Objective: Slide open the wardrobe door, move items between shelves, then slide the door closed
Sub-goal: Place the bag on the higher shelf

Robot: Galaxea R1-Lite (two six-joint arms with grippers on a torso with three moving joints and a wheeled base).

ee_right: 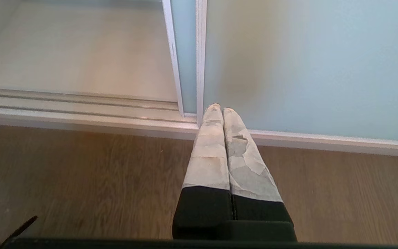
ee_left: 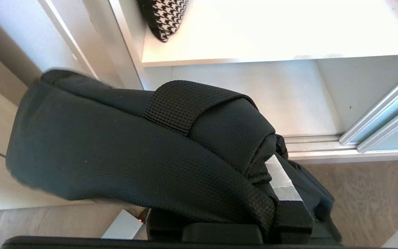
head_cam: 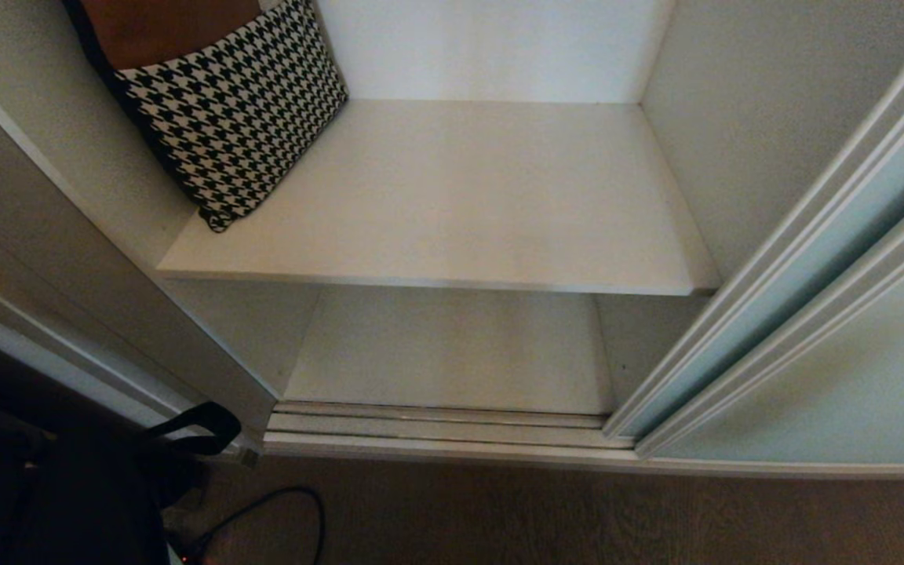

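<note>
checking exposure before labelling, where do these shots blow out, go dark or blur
Left wrist view: upper shelf glares nearly pure white, black bag soft-edged at its far end. Head view: lower left corner sinks into dark. Right wrist view: evenly lit, faint shadow on the sliding door.

The right gripper (ee_right: 218, 110) has two long, slim fingers (ee_right: 208, 152) wrapped in pale grey tape that is worn, creased and peeling in patches, one torn flap showing partway along. Behind the taped part each finger turns matte black and joins a squared black block, with a dark housing edge just behind that. On the left gripper (ee_left: 282, 186), a grey-taped finger (ee_left: 279, 176) shows the same black squared base and black body behind it.
</note>
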